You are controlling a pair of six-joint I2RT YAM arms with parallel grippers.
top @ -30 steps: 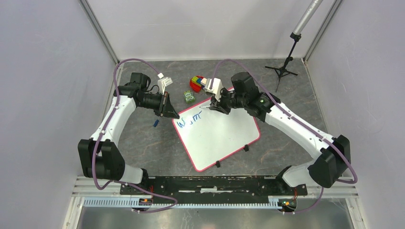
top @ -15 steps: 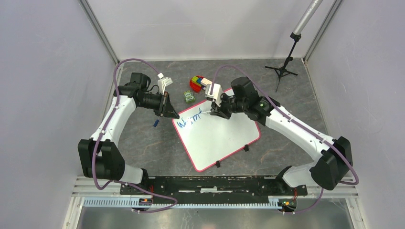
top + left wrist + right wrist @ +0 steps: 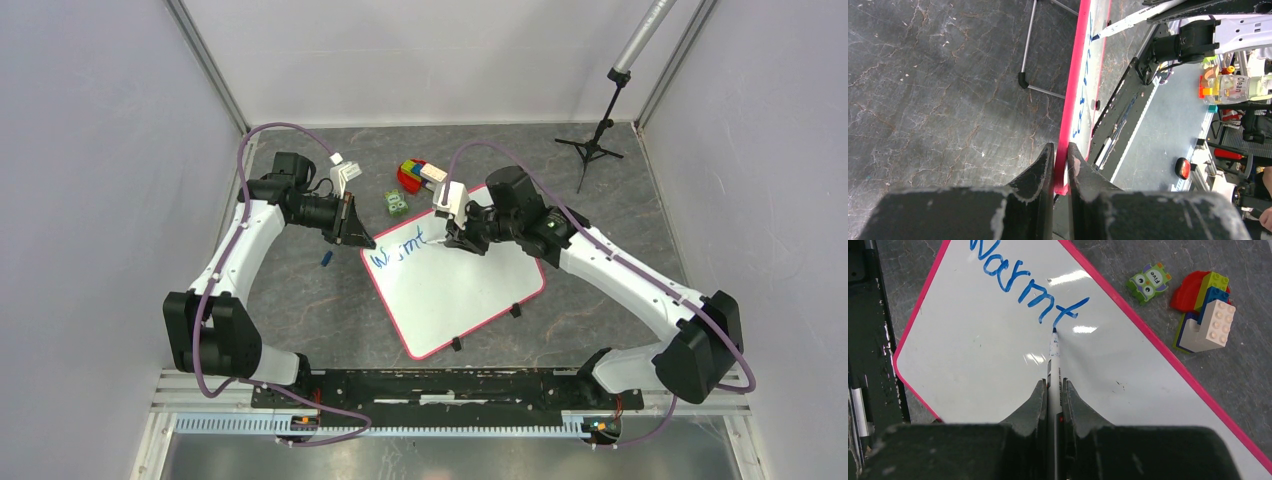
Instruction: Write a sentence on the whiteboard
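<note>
The right gripper (image 3: 1054, 386) is clamped on the marker (image 3: 1053, 357), whose tip sits at the foot of the t in the sentence (image 3: 1020, 287), which reads "Warmt" on the whiteboard (image 3: 973, 370). The next letter belongs just beyond the t, away from the left gripper. The left gripper (image 3: 1061, 152) pinches the rim.

The whiteboard (image 3: 988, 380) is finished in smooth, glossy white, with glare caught on it, and rimmed in pink-red plastic. The table (image 3: 923, 85) is surfaced in matt dark grey, veined like stone. The fingers (image 3: 1040, 170) of the left gripper (image 3: 1061, 149) are seen as matt black, scuffed pale at the edges.
</note>
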